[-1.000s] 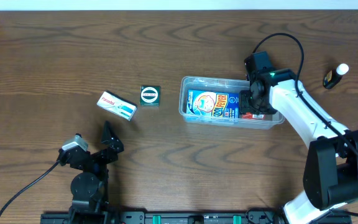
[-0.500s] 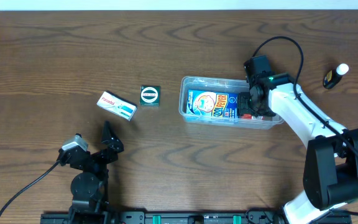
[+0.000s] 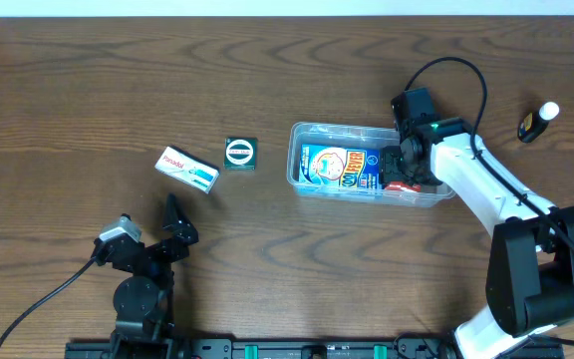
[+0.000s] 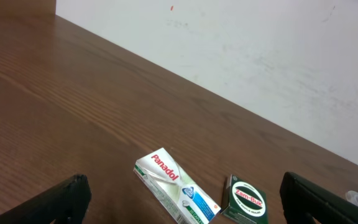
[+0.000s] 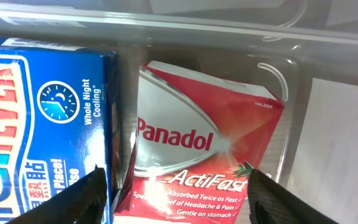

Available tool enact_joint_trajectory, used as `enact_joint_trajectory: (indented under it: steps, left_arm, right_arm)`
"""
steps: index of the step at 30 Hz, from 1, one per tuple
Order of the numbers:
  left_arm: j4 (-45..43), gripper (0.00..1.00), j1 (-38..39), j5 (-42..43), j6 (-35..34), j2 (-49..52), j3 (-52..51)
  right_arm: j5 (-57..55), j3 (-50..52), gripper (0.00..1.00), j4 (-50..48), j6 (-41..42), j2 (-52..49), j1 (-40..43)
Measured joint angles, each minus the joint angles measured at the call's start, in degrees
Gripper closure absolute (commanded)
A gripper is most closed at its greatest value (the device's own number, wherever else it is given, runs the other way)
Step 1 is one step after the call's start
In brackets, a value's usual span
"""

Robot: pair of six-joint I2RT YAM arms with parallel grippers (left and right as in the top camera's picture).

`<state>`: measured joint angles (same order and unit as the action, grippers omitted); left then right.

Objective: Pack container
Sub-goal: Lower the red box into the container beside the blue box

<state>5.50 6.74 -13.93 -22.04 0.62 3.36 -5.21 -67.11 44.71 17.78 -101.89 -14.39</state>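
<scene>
The clear plastic container (image 3: 307,134) sits right of the table's middle. Inside lie a blue Cool Fever carton (image 3: 339,168) (image 5: 36,118) and a red Panadol ActiFast box (image 3: 401,184) (image 5: 197,155) at its right end. My right gripper (image 3: 403,168) (image 5: 176,199) is open, its fingers spread on either side of the red box, above it inside the container. A white Panadol box (image 3: 187,169) (image 4: 174,186) and a green Zam-Buk box (image 3: 240,153) (image 4: 246,200) lie on the table to the left. My left gripper (image 3: 172,224) (image 4: 185,208) is open and empty near the front edge, facing them.
A small black-and-white object (image 3: 537,120) lies at the far right of the table. A white wall (image 4: 260,56) borders the table's far edge.
The right gripper shifted slightly and the red box now shows a bit more at the container's right end. The left arm has not moved.
</scene>
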Motion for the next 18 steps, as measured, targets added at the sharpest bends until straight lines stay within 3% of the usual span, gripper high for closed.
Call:
enact_joint_trajectory:
  steps: [10,18]
  left_arm:
    - [0.00,0.02,0.00,0.00,0.00,0.00,0.00]
    - [0.02,0.02,0.00,0.00,0.00,0.00,0.00]
  right_arm:
    - [-0.02,0.00,0.34,0.74,0.04,0.00,0.02]
    - [-0.52,0.00,0.25,0.83,3.54,0.00,0.13]
